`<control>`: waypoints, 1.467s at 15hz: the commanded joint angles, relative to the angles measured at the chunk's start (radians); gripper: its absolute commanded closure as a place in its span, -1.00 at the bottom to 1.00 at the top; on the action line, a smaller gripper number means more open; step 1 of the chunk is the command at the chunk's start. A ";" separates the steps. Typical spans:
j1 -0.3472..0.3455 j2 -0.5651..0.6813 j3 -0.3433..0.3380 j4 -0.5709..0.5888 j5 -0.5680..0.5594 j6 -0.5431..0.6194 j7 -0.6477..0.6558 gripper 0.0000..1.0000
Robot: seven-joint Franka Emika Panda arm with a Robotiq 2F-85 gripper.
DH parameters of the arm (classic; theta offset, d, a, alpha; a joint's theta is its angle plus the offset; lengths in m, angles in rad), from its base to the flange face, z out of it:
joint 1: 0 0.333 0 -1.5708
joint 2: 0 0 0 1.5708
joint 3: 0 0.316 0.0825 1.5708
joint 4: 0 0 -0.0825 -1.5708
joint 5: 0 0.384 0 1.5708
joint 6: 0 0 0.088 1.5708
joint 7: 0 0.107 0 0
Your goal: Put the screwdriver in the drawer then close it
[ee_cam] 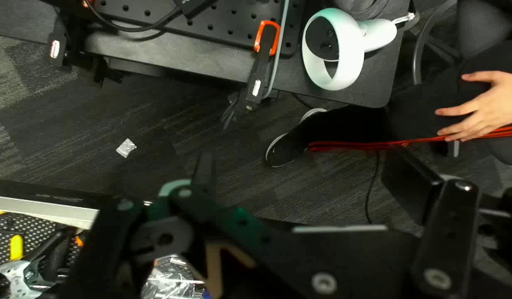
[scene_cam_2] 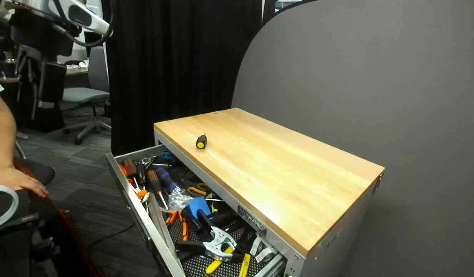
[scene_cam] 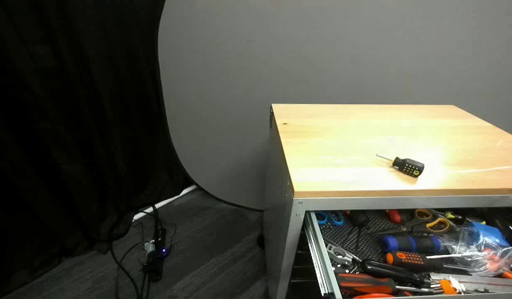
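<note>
While the gripper [ee_cam: 299, 164] hangs over the carpeted floor [ee_cam: 318, 195] in front of the drawer [scene_cam_2: 139, 207], its fingers stand wide apart, released, with carpet showing between them. The stubby black-handled screwdriver [scene_cam: 409, 167] lies on its side on the wooden top [scene_cam_2: 291, 173] of the grey metal cabinet [scene_cam: 279, 232], near the edge above the drawer and well apart from the gripper. Yellow dots mark the screwdriver's handle; the sign in the yellow patch beside them is too small to read. On the cabinet's frame, under the wooden top, a nameplate [scene_cam_2: 252, 220] bears light capitals, too blurred to spell out for certain. The drawer is pulled out and loaded with tools, among them a spring clamp [scene_cam_2: 220, 241] and a longer screwdriver [scene_cam: 416, 261] with orange dots on its black handle. In the wrist view, an orange-and-black bar clamp [ee_cam: 260, 68] at the black table [ee_cam: 366, 89] carries a white label, as does a black clamp [ee_cam: 58, 33] farther left, both illegible. A white ring-shaped VR controller [ee_cam: 353, 58] rests near the table's corner.
</note>
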State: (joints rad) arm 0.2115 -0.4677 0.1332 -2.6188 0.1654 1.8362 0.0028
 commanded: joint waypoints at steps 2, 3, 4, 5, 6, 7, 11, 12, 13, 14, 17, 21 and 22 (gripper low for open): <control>-0.007 -0.001 0.007 0.003 0.003 -0.002 -0.003 -1.00; -0.007 -0.001 0.007 0.003 0.003 -0.002 -0.003 -1.00; -0.007 -0.001 0.007 0.003 0.003 -0.002 -0.003 -1.00; -0.007 -0.001 0.007 0.003 0.003 -0.002 -0.003 -1.00; -0.007 -0.001 0.007 0.003 0.003 -0.002 -0.003 -1.00; -0.007 -0.001 0.007 0.003 0.003 -0.002 -0.003 -1.00; -0.015 0.117 0.017 0.069 0.044 0.089 0.056 -1.00; -0.011 0.190 0.033 0.113 0.043 0.146 0.075 -1.00; -0.009 0.245 0.044 0.148 0.037 0.195 0.089 -1.00; -0.010 0.295 0.052 0.186 0.020 0.230 0.102 -1.00; -0.017 0.468 0.071 0.328 -0.040 0.304 0.165 -1.00; -0.003 0.699 0.050 0.559 -0.177 0.312 0.256 -1.00; 0.003 0.751 0.038 0.617 -0.208 0.302 0.274 -1.00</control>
State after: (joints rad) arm 0.2088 0.1116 0.1859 -2.1988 0.0409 2.1634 0.2112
